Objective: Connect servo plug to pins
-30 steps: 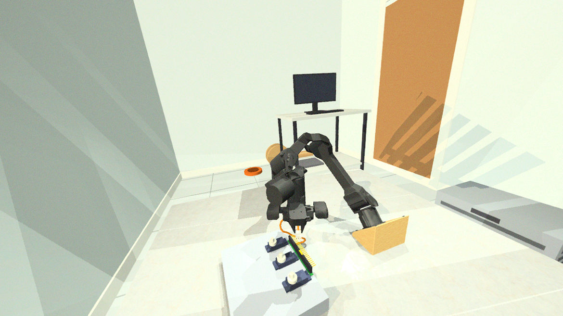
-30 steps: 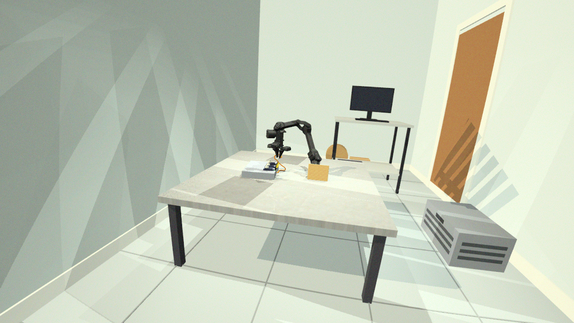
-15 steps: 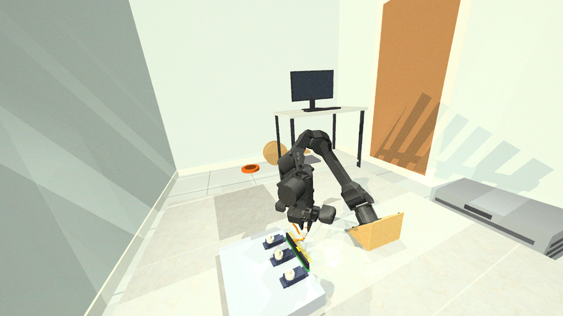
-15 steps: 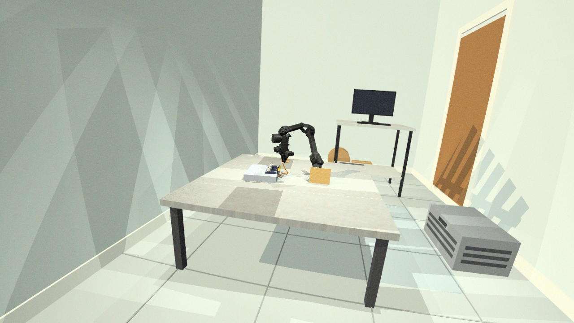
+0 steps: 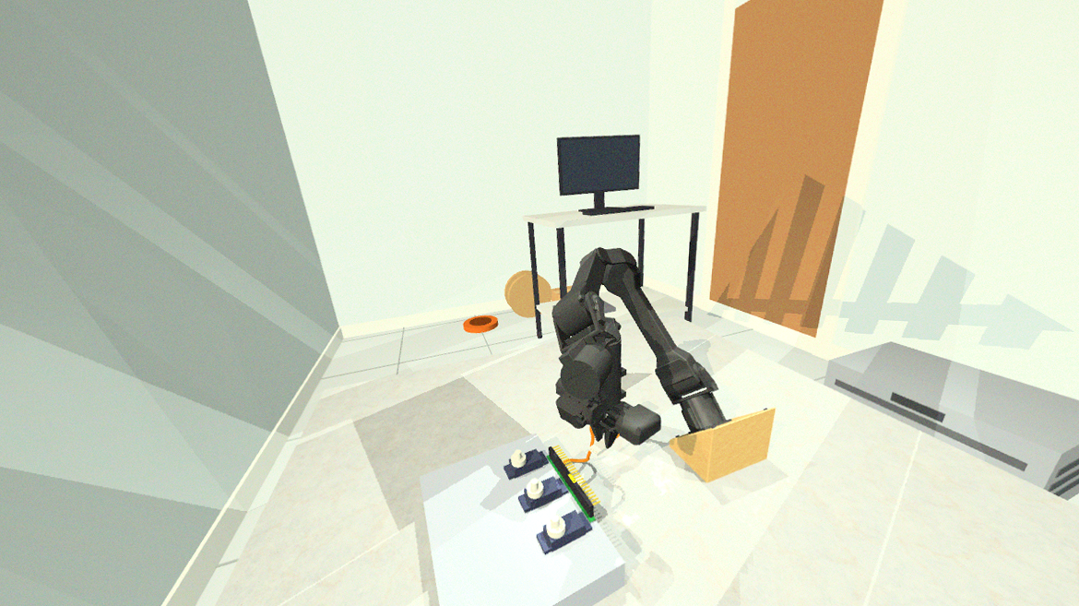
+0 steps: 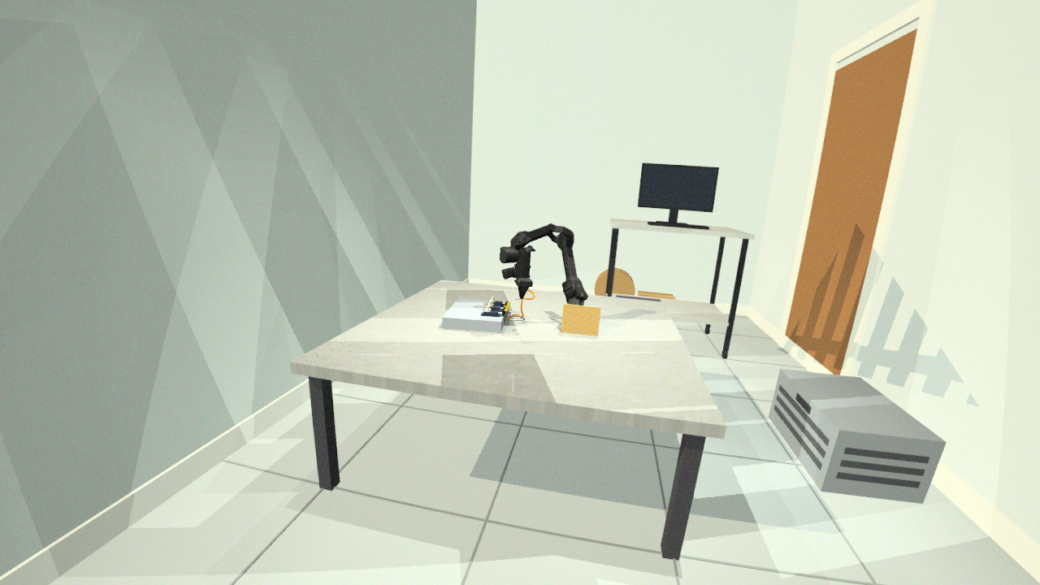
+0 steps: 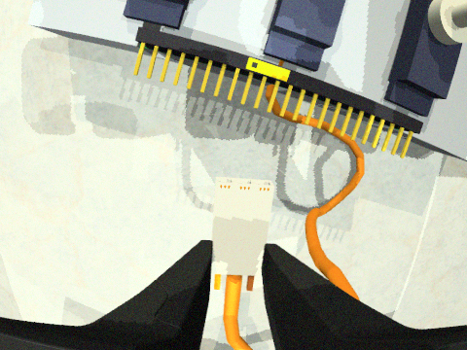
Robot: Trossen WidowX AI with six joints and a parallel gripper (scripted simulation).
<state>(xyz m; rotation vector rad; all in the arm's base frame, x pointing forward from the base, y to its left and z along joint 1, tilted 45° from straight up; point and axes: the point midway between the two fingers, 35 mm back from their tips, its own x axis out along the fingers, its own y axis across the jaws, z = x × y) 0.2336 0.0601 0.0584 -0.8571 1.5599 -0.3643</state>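
Observation:
My gripper (image 5: pixel 604 442) (image 6: pixel 522 295) (image 7: pixel 237 253) is shut on the pale plug (image 7: pixel 243 209), above the table in front of the pin row. The plug's hole end faces the row, apart from the pins (image 7: pixel 208 77) (image 5: pixel 590 488). The row slants down to the right in the wrist view; the plug is not square to it. The yellow band (image 7: pixel 276 72) has its dot (image 7: pixel 254 64) at the left end, right of the plug's line. The orange-yellow wire (image 7: pixel 217 282) is on the plug's left, a brown wire (image 7: pixel 250 283) on its right. The holder (image 5: pixel 496 559) (image 6: pixel 472 325) bears servo motors.
The orange lead (image 7: pixel 360 165) loops from beneath the pins near the band, then down behind the right finger. Three dark blue servos (image 5: pixel 525 463) (image 5: pixel 541 493) (image 5: pixel 563 532) stand on the holder. A tan angled block (image 5: pixel 741 446) (image 6: pixel 581 320) stands by the arm's base.

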